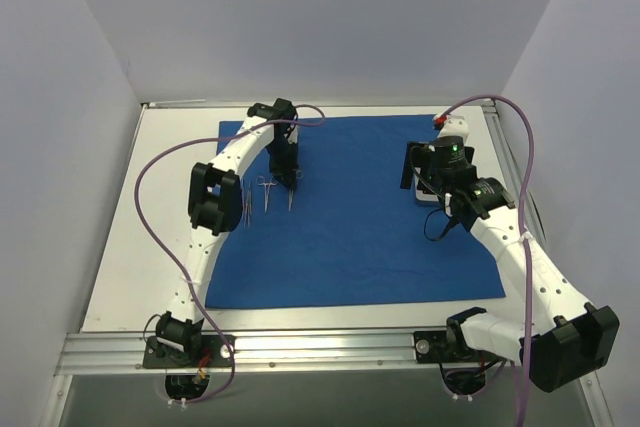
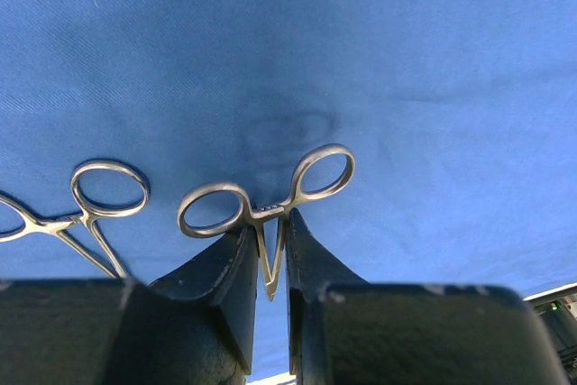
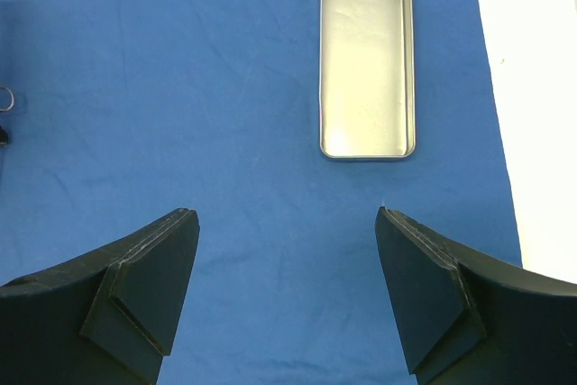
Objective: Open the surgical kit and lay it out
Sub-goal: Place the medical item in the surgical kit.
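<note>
The surgical kit's royal-blue cloth point(image 1: 360, 237) lies spread flat over the table. Three thin silver instruments lie side by side on its left part: a slim pair point(image 1: 247, 203), ring-handled forceps point(image 1: 267, 193) and a second pair of forceps point(image 1: 290, 194). My left gripper point(image 1: 291, 177) stands over that last pair. In the left wrist view its jaws point(image 2: 269, 223) are nearly together, pinching the forceps' point(image 2: 270, 214) shanks just below the two rings. A neighbouring forceps ring point(image 2: 108, 188) lies to the left. My right gripper point(image 3: 287, 218) hangs open above bare cloth point(image 3: 225, 87).
An empty rectangular metal tray point(image 3: 367, 56) lies on the cloth just ahead of the right gripper, under it in the top view point(image 1: 428, 197). White tabletop point(image 3: 536, 87) borders the cloth on the right. Grey walls enclose the table on three sides.
</note>
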{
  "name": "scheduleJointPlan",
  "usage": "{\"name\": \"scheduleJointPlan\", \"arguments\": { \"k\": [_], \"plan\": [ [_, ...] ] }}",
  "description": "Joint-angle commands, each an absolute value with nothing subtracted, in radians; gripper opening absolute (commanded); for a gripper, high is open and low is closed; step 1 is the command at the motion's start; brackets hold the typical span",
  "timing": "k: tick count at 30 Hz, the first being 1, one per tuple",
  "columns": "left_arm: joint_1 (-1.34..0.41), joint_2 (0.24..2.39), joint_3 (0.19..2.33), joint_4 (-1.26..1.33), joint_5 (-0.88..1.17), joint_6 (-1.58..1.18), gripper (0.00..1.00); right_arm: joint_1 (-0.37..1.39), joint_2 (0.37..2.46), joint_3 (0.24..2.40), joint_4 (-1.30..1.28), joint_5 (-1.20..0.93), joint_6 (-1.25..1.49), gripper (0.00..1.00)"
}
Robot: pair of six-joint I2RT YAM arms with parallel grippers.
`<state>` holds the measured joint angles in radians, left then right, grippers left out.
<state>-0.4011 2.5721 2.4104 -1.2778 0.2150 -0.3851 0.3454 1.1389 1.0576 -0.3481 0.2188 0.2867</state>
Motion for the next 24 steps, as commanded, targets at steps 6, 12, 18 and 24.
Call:
{"name": "scheduleJointPlan", "arguments": {
  "k": [6,12,18,24],
  "plan": [
    [-0.394,2.548,2.407,-1.299,0.203,-0.382,0.22,0.333,1.138,1.054,-0.325,0.218,0.282,0.81],
    [-0.390,2.556,2.398,-1.290,0.189,-0.385,0.24,0.333,1.141,1.057,-0.322,0.213,0.282,0.81],
    [-0.387,2.571,2.402,-1.287,0.184,-0.385,0.31,0.331,1.141,1.057,-0.327,0.215,0.279,0.81],
    [-0.385,2.568,2.398,-1.278,0.189,-0.385,0.37,0.328,1.146,1.063,-0.328,0.215,0.279,0.81]
  ]
}}
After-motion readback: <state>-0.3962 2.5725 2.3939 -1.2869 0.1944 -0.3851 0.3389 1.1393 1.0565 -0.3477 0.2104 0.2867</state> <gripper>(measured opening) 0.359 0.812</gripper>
